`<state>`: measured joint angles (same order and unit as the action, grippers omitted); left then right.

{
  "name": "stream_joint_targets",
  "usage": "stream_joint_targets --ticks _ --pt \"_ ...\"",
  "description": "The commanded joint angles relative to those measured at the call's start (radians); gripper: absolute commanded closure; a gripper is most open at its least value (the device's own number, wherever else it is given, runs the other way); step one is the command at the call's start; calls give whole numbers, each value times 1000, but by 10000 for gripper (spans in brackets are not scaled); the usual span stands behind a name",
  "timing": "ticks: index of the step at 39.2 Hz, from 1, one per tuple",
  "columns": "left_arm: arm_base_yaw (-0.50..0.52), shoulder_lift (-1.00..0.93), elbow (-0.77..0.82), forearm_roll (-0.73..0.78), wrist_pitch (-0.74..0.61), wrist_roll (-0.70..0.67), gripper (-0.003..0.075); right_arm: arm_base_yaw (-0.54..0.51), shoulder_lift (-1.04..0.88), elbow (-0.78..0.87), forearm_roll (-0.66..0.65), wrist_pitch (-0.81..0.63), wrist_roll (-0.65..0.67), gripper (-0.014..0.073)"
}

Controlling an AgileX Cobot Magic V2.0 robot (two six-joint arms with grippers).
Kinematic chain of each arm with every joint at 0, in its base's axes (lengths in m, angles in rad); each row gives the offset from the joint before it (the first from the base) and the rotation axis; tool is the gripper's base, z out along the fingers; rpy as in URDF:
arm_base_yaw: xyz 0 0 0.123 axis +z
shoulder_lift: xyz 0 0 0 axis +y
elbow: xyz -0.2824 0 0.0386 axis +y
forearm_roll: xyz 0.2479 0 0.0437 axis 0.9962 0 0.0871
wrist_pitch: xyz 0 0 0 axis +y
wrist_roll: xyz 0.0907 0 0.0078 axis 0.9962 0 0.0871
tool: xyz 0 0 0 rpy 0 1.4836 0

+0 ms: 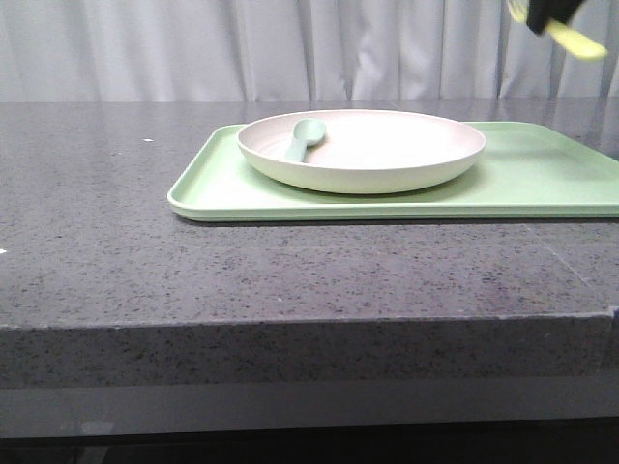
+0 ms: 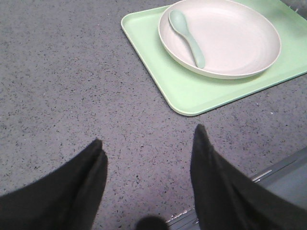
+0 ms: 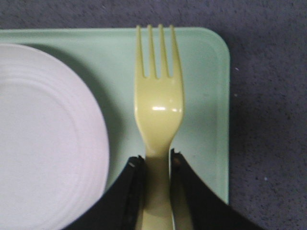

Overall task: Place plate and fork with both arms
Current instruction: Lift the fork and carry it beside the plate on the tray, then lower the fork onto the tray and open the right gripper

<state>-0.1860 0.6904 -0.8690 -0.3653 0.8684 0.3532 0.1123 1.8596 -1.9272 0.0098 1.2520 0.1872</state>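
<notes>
The cream plate (image 1: 363, 150) rests on a light green tray (image 1: 542, 188), and a muted green spoon (image 1: 302, 141) lies in the plate's left part. High at the top right my right gripper (image 1: 553, 12) is shut on the pale yellow fork (image 1: 577, 41). The right wrist view has the fork (image 3: 158, 115) pinched by its handle in the gripper (image 3: 157, 160), above the tray's bare strip (image 3: 206, 96) beside the plate (image 3: 48, 139). My left gripper (image 2: 148, 139) is open over bare table, short of the tray (image 2: 192, 91) and plate (image 2: 230, 38).
The grey speckled tabletop (image 1: 97, 193) stretches left of the tray and ends at a front edge (image 1: 290, 324). A white curtain (image 1: 193, 48) hangs behind the table. The tray's right part runs out of the front view.
</notes>
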Motion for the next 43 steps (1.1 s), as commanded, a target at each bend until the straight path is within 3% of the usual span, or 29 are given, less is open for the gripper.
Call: stream_joint_targets --ticks 1,30,39,43 --pt "1 -2 -28 -22 -65 -1 330 -22 -46 26 -10 82 -34 489" --pt "1 -2 -28 -22 -65 -1 330 -29 95 63 33 84 -58 477" --pt "1 -2 -28 -22 -65 -1 330 -29 95 63 33 77 -63 281" --pt "1 -2 -28 -22 -65 -1 330 -29 95 63 33 69 -63 244"
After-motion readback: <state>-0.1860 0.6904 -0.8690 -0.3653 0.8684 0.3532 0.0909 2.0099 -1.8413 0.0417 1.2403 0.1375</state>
